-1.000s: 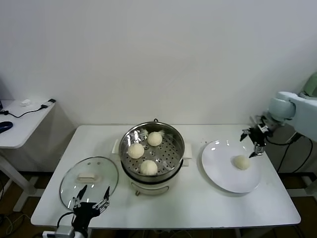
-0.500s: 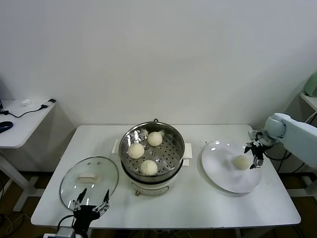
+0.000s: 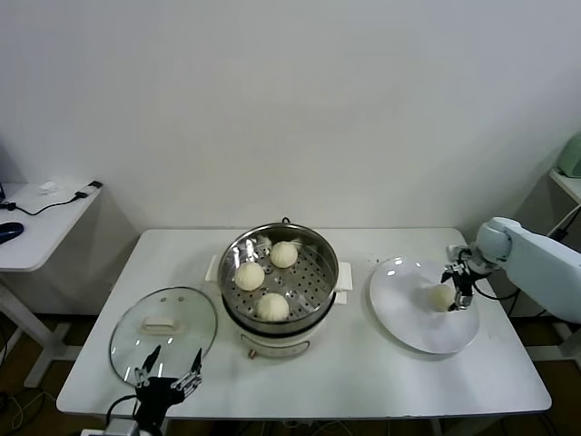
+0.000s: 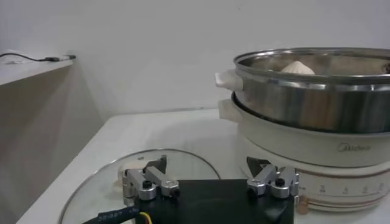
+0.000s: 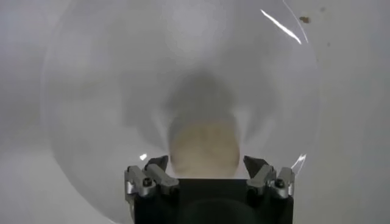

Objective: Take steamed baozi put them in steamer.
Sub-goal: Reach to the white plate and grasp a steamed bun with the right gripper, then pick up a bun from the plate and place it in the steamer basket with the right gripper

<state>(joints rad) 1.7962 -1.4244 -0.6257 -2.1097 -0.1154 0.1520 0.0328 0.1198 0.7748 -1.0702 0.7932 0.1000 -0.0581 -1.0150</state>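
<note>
Cream-white dough, the last baozi (image 3: pixel 442 296) lay at three o'clock on the plate (image 3: pixel 408 322), right of the steamer (image 3: pixel 279 282) holding three buns. Right gripper (image 3: pixel 457 291) straddled it, jaws spread. It looked soft and light; gripping its sides gently seemed wise. Left gripper (image 3: pixel 166 373) idled open by the lid (image 3: pixel 163 325).

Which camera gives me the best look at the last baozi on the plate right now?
The right wrist view: the last baozi fills the centre, sitting on the plate between the open fingers of the right gripper. The head view shows it small and partly covered by that gripper. The left wrist view does not show it.
</note>
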